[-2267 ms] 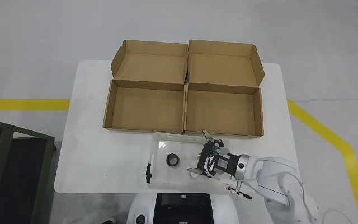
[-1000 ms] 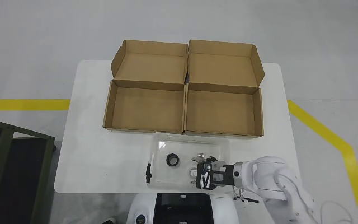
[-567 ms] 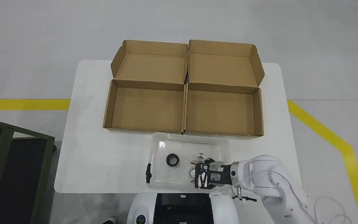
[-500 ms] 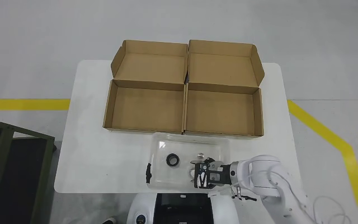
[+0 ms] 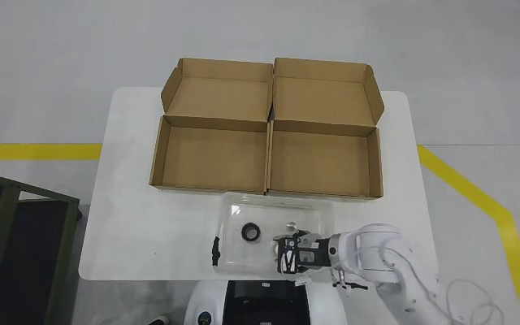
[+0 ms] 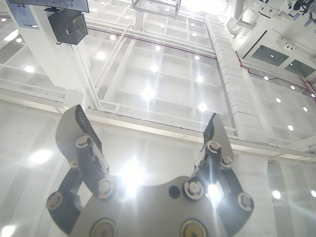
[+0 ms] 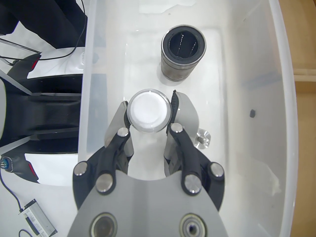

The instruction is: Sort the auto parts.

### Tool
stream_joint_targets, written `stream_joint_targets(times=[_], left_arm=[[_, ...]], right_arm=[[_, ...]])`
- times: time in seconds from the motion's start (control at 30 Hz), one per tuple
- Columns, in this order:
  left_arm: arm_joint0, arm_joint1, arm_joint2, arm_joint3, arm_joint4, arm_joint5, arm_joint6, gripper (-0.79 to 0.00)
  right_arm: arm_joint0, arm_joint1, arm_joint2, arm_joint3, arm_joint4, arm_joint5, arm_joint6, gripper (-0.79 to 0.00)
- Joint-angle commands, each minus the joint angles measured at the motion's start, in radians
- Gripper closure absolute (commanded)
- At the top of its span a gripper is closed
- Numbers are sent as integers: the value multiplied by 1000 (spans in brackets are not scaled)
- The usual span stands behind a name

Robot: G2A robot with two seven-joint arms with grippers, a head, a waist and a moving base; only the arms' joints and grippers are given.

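The right claw (image 5: 281, 253) has slid back from the middle right of the clear bin (image 5: 276, 198) to the side of the bin next to the robot. It now sits high in the bin.

The right wrist view shows the grip well. The claw is squeezing a white round part (image 7: 149, 115), with one finger touching each side of it. From the top this part is hard to make out.

Just past the fingertips stands a dark ring part (image 7: 183, 52), upright, with its hole facing up. It does not touch the claw. A tiny clear knob (image 7: 203, 136) lies right beside the outer side of one finger, the one farther from the bin wall.

The top view shows more around the claw. Two open cardboard boxes (image 5: 211, 154) sit side by side beyond the bin, well past the claw. A small black piece (image 5: 215, 249) lies on the white surface (image 5: 138, 219), just outside the bin's end wall.

In the left wrist view, the left claw (image 6: 145, 114) points up at the ceiling (image 6: 172, 75), with its fingers spread wide apart.
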Motion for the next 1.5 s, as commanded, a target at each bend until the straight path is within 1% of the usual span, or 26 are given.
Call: stream_joint_targets(times=[0.0, 0.17, 0.37, 0.43, 0.7, 0.77, 0.97, 1.13, 1.37, 1.47], left_arm=[[0, 0, 0, 0, 0, 0, 0, -785], [0, 0, 0, 0, 0, 0, 0, -785], [0, 0, 0, 0, 0, 0, 0, -785], [0, 0, 0, 0, 0, 0, 0, -785], [0, 0, 0, 0, 0, 0, 0, -785], [0, 0, 0, 0, 0, 0, 0, -785], [0, 0, 0, 0, 0, 0, 0, -785], [0, 0, 0, 0, 0, 0, 0, -785], [0, 0, 0, 0, 0, 0, 0, -785], [0, 0, 0, 0, 0, 0, 0, -785]], right_arm=[[-5, 4, 4, -17, 6, -4, -2, 0], [-28, 15, 33, -75, 53, -1, -27, 0], [-60, 27, 102, -146, 139, 38, -113, 0], [-70, 28, 119, -156, 164, 55, -163, 0], [-100, 25, 172, -137, 267, 135, -414, 0], [-116, 21, 179, -117, 347, 149, -505, 0], [-157, 23, 237, -65, 460, 164, -607, 0], [-186, 22, 263, -55, 536, 168, -686, 0], [-192, 13, 253, -50, 633, 174, -778, 0], [-183, 11, 247, -43, 654, 180, -789, 0]])
